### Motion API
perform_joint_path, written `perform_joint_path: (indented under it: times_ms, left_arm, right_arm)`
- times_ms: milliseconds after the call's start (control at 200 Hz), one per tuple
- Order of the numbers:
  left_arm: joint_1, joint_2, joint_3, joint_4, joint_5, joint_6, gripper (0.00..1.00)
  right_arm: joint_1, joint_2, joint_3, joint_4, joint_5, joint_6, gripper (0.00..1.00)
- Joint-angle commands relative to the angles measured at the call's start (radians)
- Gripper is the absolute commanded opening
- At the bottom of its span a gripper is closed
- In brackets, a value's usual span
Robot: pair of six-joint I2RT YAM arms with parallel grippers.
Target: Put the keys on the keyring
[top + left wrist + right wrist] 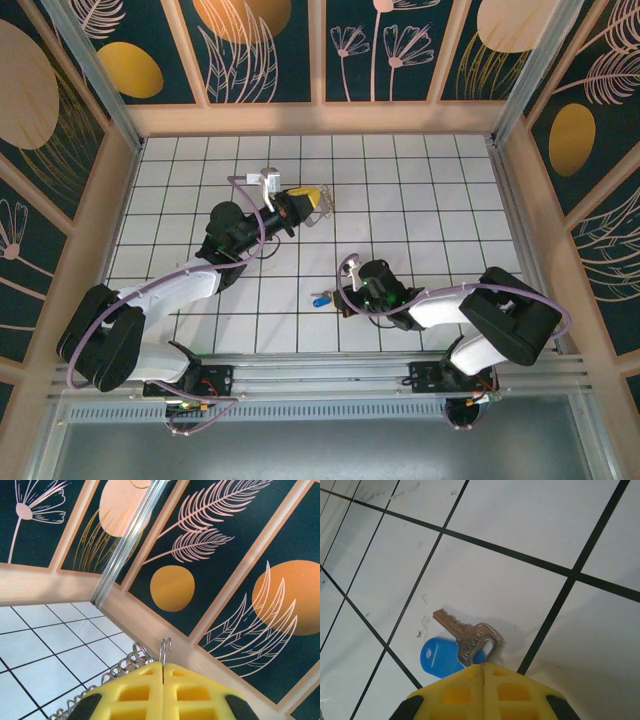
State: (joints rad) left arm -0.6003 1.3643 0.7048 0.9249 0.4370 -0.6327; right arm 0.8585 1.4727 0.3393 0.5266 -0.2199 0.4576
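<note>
— Tiled white tabletop (pixel 420 180), dark leaf-patterned walls (pixel 270 50) all round. What's overhead?
— My left end effector (pixel 305 203) is far out, the keyring (pixel 323 197) at its tip. My right end effector (pixel 345 298) sits near, just beside the key (pixel 320 300).
— Left wrist?
— Yellow pads (pixel 150 672) clenched on the keyring (pixel 125 662); one wire loop (pixel 165 647) pokes up from their seam, the wall behind.
— Right wrist?
— Pads (pixel 500 675) pressed together, tips touching the head of the key (pixel 462 632). It lies flat on a tile, its blue tag (pixel 442 656) partly beneath it. Whether I grip it, I cannot tell.
</note>
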Motion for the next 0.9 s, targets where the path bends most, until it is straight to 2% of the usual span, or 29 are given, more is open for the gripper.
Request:
perform_joint_path:
  times_ms: [0, 260, 390, 551, 896]
  left_arm:
    - [0.007, 0.009, 0.018, 0.064, 0.016, -0.01, 0.0]
    - [0.008, 0.007, 0.042, 0.008, 0.051, 0.039, 0.0]
    - [0.007, 0.021, 0.066, -0.009, 0.084, 0.068, 0.0]
    - [0.007, 0.062, 0.109, -0.036, 0.143, 0.104, 0.0]
    - [-0.001, 0.131, 0.157, -0.023, 0.266, 0.123, 0.0]
  right_arm:
    - [-0.032, -0.058, -0.016, -0.014, -0.008, -0.008, 0.0]
    - [-0.246, -0.448, -0.023, -0.13, -0.098, -0.007, 0.0]
    - [-0.357, -0.579, 0.027, -0.182, -0.158, -0.017, 0.0]
    - [-0.435, -0.634, 0.112, -0.189, -0.211, -0.029, 0.0]
    - [-0.445, -0.631, 0.213, -0.112, -0.236, -0.039, 0.0]
